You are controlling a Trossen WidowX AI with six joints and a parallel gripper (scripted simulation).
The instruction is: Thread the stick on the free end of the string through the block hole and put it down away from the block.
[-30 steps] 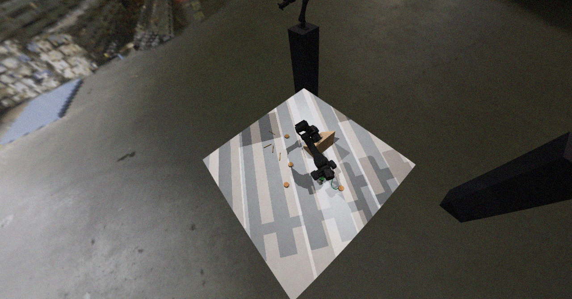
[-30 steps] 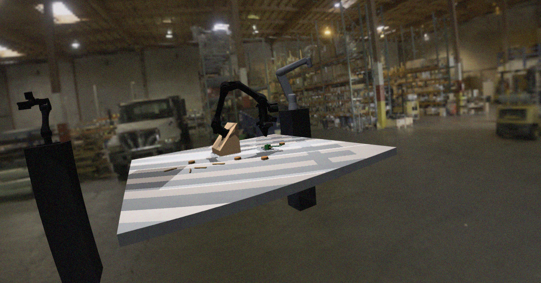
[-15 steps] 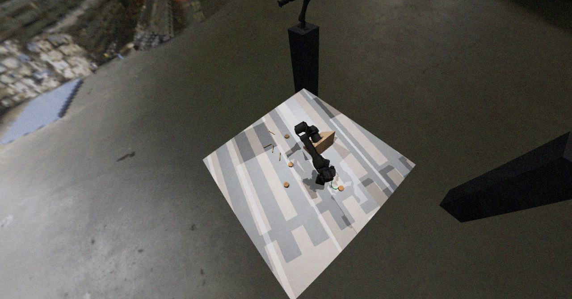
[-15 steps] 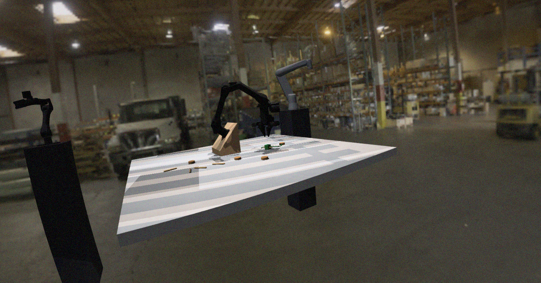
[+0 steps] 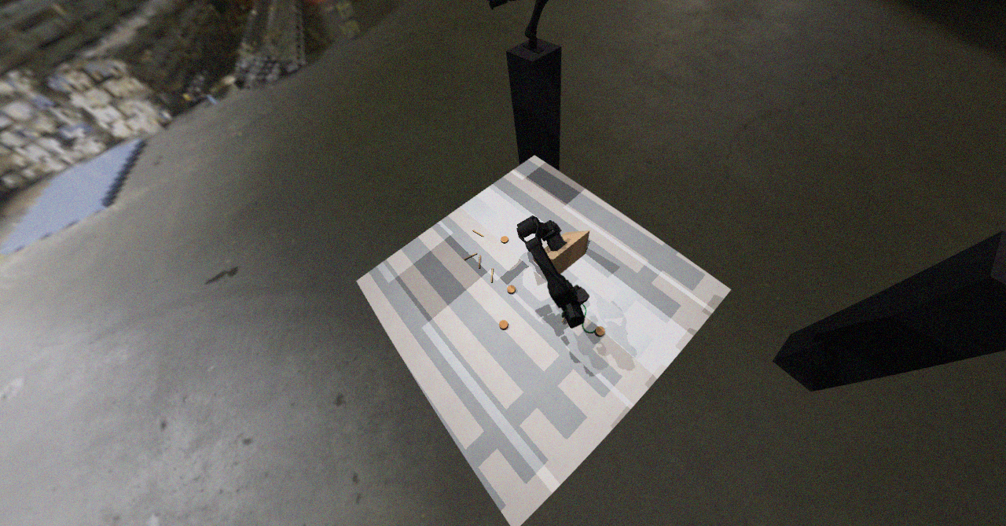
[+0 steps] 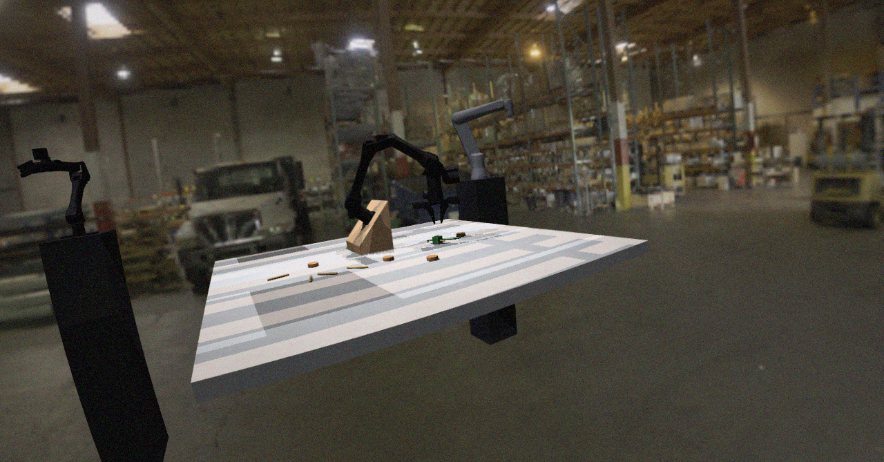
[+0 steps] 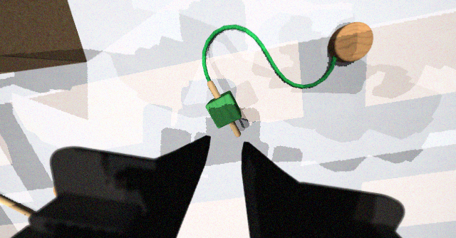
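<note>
- My gripper (image 5: 574, 314) (image 6: 436, 221) (image 7: 226, 144): narrow gap, nothing held. Fingertips point down, above the table (image 5: 506, 354) (image 6: 469, 286).
- Green cube (image 6: 436, 239) (image 7: 224, 110): below the fingertips in the exterior view, fixed around the middle of the thin wooden stick (image 7: 212, 89). Both stick ends protrude; the free one points toward my finger gap in the wrist view.
- Green string (image 5: 589, 331) (image 7: 233, 27): S-curve from the stick's other end to the round wooden button (image 5: 599, 331) (image 6: 460, 234) (image 7: 354, 41), right of the cube in the exterior view.
- Slanted wooden block (image 5: 573, 251) (image 6: 377, 237) (image 7: 32, 24): on the table, left of my gripper in the exterior view. Stick and string lie outside it.
- Same view, nearer side: three loose wooden discs (image 5: 511, 289) (image 6: 388, 258) in a spread row; four loose sticks (image 5: 492, 275) (image 6: 327, 273) at left.
</note>
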